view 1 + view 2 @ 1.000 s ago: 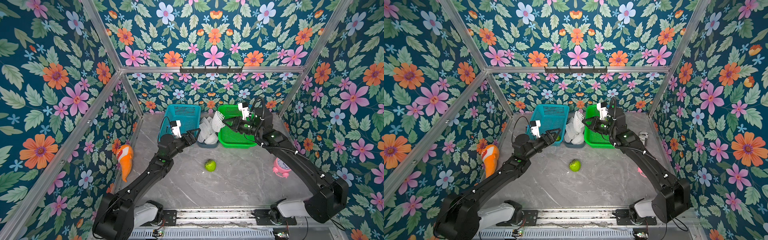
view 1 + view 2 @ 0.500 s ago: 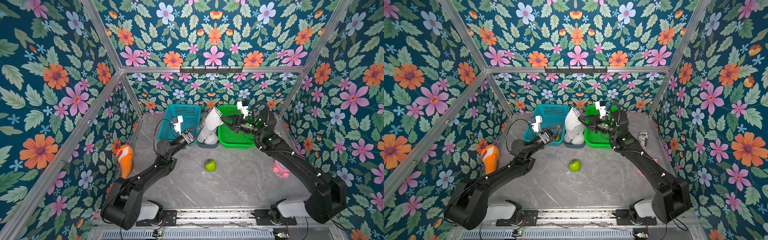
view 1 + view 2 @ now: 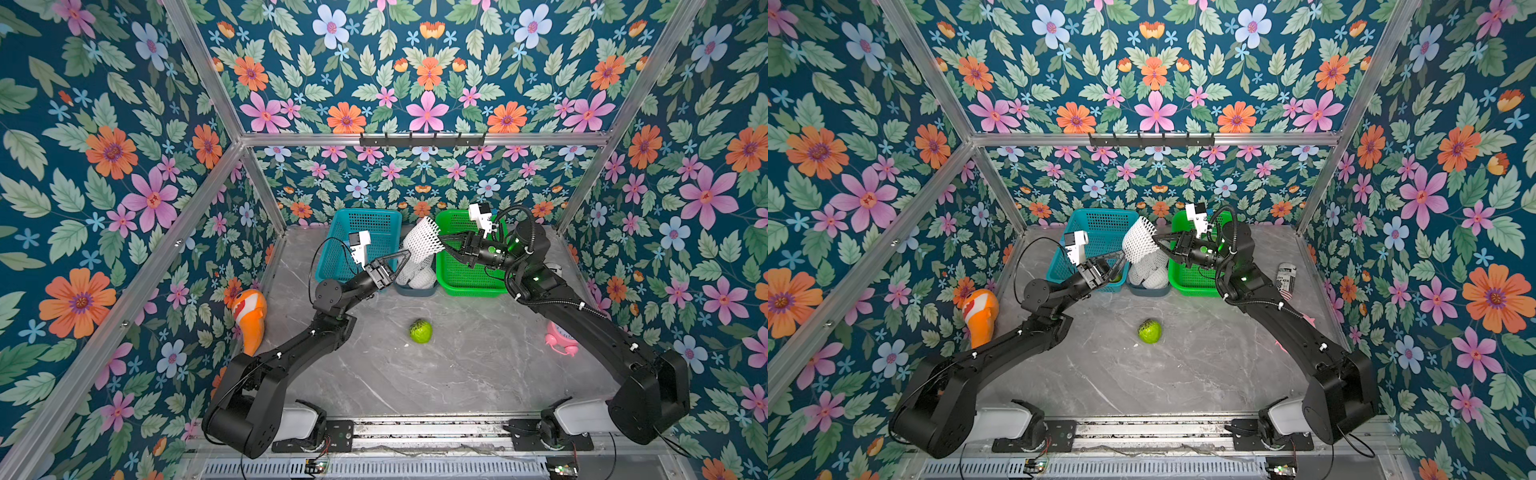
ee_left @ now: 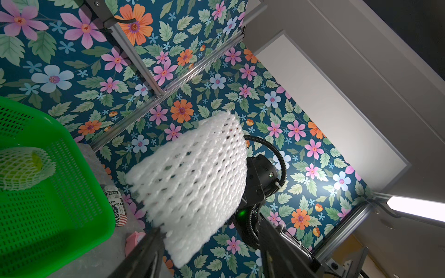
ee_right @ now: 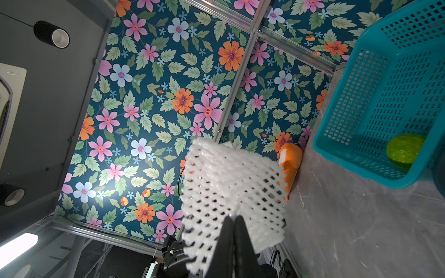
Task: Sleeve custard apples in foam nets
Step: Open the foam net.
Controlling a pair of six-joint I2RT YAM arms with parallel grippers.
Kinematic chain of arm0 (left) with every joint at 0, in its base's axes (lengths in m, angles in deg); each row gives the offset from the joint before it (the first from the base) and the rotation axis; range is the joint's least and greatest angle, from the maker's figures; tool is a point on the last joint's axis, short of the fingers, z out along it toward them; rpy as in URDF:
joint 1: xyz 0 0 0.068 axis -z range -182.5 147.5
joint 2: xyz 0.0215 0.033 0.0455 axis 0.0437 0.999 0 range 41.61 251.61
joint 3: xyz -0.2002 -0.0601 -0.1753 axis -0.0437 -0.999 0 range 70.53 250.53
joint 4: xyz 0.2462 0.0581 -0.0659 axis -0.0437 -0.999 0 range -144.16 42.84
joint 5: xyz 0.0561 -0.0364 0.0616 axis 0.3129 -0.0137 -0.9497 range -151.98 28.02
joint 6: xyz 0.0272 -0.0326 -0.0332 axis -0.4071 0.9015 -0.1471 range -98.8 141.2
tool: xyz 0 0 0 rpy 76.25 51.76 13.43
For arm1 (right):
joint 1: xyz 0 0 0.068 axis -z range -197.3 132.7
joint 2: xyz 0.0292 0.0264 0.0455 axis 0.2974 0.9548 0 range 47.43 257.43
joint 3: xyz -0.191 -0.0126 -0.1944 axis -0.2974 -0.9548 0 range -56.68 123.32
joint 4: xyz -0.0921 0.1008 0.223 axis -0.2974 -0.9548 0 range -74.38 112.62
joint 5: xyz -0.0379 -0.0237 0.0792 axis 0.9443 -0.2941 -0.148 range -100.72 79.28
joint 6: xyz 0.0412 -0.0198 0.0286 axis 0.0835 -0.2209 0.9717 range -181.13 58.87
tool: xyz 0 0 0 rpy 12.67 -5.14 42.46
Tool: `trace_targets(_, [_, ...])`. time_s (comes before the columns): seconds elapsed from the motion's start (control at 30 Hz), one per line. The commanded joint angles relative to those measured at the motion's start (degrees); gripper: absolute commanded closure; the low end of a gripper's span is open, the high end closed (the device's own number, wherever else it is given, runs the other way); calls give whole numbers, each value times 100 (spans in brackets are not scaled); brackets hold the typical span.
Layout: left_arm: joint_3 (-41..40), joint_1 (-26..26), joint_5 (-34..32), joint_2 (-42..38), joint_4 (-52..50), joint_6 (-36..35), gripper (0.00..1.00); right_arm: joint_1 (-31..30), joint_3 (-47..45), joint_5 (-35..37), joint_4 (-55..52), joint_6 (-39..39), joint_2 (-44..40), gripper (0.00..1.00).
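My right gripper (image 3: 442, 240) (image 5: 234, 217) is shut on the edge of a white foam net (image 3: 422, 243) (image 5: 231, 190) and holds it in the air above the grey bin. My left gripper (image 3: 404, 259) (image 4: 209, 240) is open at the net's lower edge (image 4: 192, 178), with one finger touching the mesh and a corner of the net between the jaws. A bare green custard apple (image 3: 420, 331) (image 3: 1150, 331) lies mid-table. Another custard apple (image 5: 404, 150) sits in the blue basket. A custard apple wrapped in a net (image 4: 21, 171) lies in the green basket.
The blue basket (image 3: 361, 232) and the green basket (image 3: 469, 278) stand at the back with a grey bin (image 3: 415, 289) of more nets between them. An orange fish toy (image 3: 249, 311) leans at the left wall. A pink object (image 3: 561, 338) and a can (image 3: 1285, 282) are at the right.
My left gripper has moved right and up to the hanging net. My right gripper has shifted the net slightly left while staying shut on it.
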Motion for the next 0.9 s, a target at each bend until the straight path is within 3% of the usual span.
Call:
trace_targets(0.0, [-2, -2, 60, -33, 7, -150, 49, -1, 52, 23, -169, -225, -76, 100])
trace_targets(0.2, [-27, -1, 113, -23, -184, -227, 78, -18, 94, 38, -625, -568, -113, 100])
trace_targets(0.27, [-19, 0, 131, -10, -154, -232, 81, -66, 113, 29, -795, -682, -98, 100])
trace_targets(0.37, [13, -2, 144, 24, -126, -223, 100, -87, 50, 37, -865, -737, -99, 100])
trace_targets(0.53, [-60, -2, 125, 86, 24, -118, 100, -84, 124, -15, -1081, -974, -115, 100])
trace_targets(0.63, [-142, -33, 38, 185, 430, 150, 100, 51, 57, 36, -1215, -1004, -191, 64])
trace_targets(0.7, [-171, -70, -17, 300, 868, 412, 100, 177, -116, 125, -1096, -925, -286, 48])
trace_targets(0.87, [-42, -190, -136, 868, 2362, 1350, 100, 276, -547, 304, -690, -775, -452, 37])
